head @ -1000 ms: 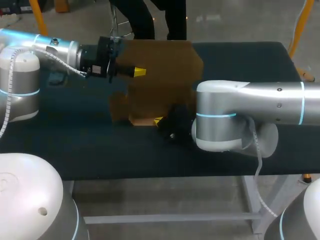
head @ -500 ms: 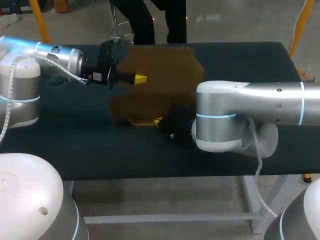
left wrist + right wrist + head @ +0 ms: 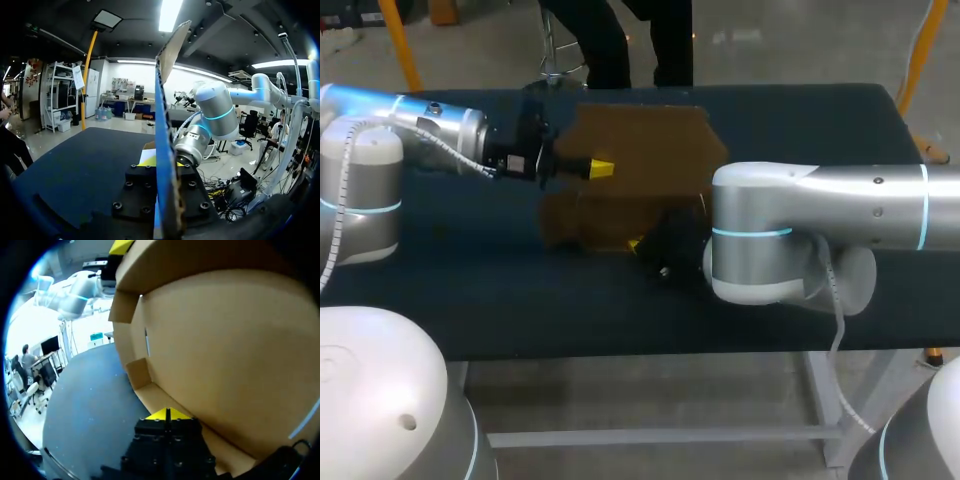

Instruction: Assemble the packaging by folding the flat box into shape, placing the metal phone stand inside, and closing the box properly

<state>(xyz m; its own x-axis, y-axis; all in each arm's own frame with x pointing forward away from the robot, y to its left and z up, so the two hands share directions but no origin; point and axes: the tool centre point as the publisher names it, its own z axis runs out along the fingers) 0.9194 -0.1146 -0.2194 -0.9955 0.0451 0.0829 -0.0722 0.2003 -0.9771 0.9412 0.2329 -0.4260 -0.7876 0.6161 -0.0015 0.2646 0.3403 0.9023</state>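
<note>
The left tool (image 3: 601,167) clamps a raised panel of the box (image 3: 650,160) mid-way along the counter (image 3: 520,300); the right tool (image 3: 636,243), tips pressed together, meets its near edge.

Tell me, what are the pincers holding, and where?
The left pincer grips the cardboard box by an upright panel's edge. The right pincer sits at its bottom edge; whether it grips cannot be told.

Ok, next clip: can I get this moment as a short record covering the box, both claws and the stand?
box: brown cardboard box, partly folded, large panel raised above the table
left claw: shut on the raised panel's edge, which runs edge-on through it in the left wrist view
right claw: at the box's near lower edge; grip unclear
phone stand: not in view
closure: box not yet closed
</note>
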